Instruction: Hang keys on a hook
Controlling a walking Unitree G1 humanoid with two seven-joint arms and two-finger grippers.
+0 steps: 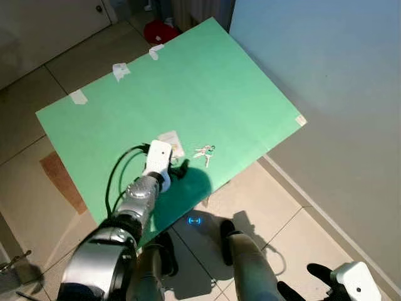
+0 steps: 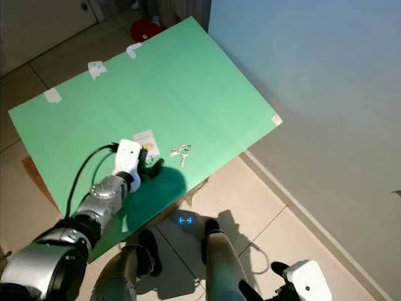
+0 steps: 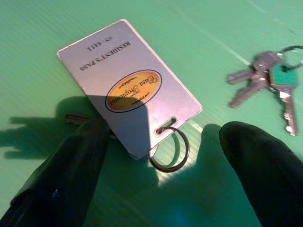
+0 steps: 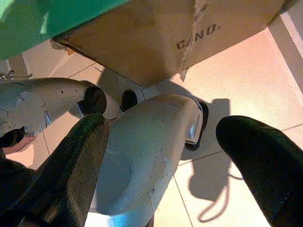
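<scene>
A small bunch of silver keys, one with a green head, lies on the green board. Just left of the bunch lies a white pass card with a yellow oval label, a metal ring with a key on it threaded through its slot. My left gripper hovers low over the card's ring end, open, one finger on each side of the ring. My right gripper hangs open low at my right side, above the floor.
The green board lies on a cardboard box with tape patches along its far edge. A pale wall runs close on the right. Tiled floor surrounds the box, and a red object lies beyond it.
</scene>
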